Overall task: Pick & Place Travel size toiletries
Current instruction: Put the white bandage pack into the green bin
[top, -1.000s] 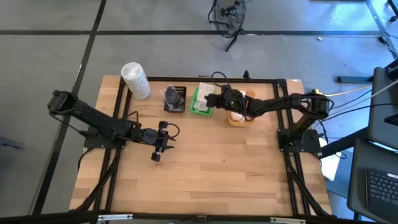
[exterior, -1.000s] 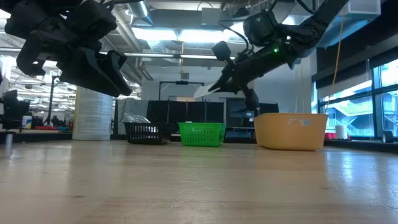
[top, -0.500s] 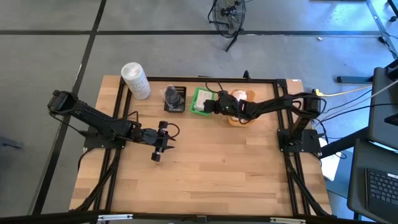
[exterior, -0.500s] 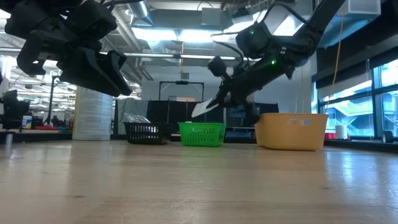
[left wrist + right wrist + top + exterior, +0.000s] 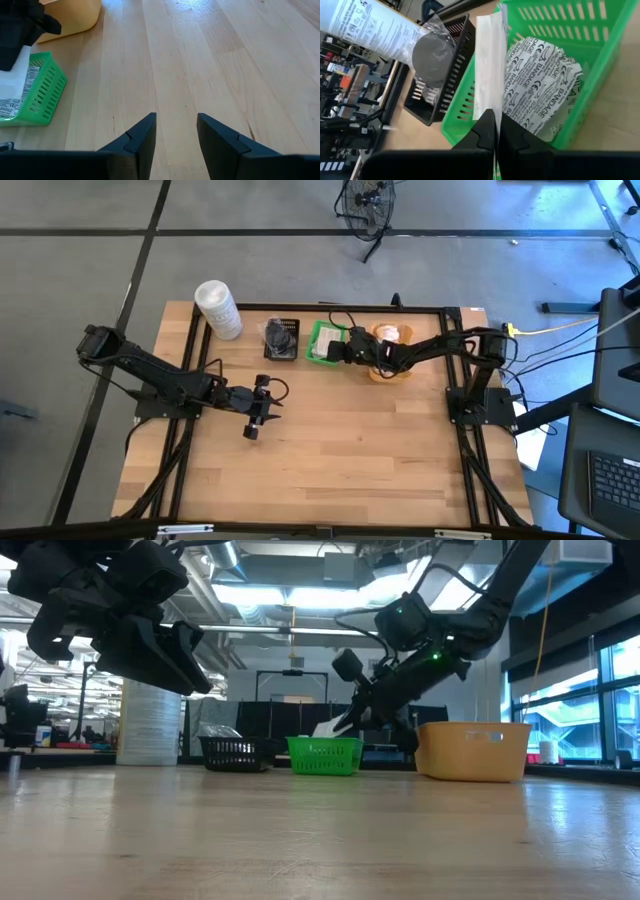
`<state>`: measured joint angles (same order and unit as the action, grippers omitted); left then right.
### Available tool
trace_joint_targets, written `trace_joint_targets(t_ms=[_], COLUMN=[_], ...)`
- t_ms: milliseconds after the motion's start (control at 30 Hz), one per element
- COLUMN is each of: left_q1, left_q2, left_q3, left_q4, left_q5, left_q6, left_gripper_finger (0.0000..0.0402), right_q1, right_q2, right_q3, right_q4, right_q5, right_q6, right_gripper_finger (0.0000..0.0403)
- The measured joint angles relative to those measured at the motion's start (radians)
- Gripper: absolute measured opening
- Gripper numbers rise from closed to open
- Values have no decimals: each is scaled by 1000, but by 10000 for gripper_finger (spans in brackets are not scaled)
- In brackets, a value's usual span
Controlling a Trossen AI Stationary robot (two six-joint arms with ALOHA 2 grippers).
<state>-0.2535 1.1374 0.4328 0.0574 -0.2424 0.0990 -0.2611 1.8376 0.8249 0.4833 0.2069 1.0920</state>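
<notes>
Three trays [image 5: 325, 343] (one tub [image 5: 218, 308])

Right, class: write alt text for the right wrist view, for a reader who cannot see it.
The right end effector pinches a flat white sachet above a green slotted plastic basket holding a white packet printed BANDAGE. Beside it, a black slotted basket holds a clear-wrapped black round pad.

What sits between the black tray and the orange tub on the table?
The green basket, seen in the high view, with the right gripper over it holding a flat white sachet. The low view shows the same order.
</notes>
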Motion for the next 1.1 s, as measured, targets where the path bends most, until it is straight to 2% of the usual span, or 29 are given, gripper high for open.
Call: trace_joint_targets(t_ms=[167, 300, 500, 700, 833, 967, 1100], left_q1=[0, 0, 0, 0, 0, 0, 0], left_q2=[0, 0, 0, 0, 0, 0, 0], left_q3=[0, 0, 0, 0, 0, 0, 0], left_q4=[0, 0, 0, 0, 0, 0, 0], left_q5=[0, 0, 0, 0, 0, 0, 0], left_q6=[0, 0, 0, 0, -6, -8, -8], left_gripper_finger=[139, 139, 139, 139, 139, 139, 139], right_q1=[-16, -27, -49, -65, -66, -71, -79], right_q2=[1, 1, 1, -5, -5, -6, -6], right_q3=[0, 0, 0, 0, 0, 0, 0], right_q4=[12, 18, 18, 63, 138, 145, 142], right_q5=[-32, -35, -78, -212, -307, -365, -398], right_q6=[-5, -9, -7, -19, -19, 2, 0], right_gripper_finger=[8, 36, 113, 198, 235, 249, 240])
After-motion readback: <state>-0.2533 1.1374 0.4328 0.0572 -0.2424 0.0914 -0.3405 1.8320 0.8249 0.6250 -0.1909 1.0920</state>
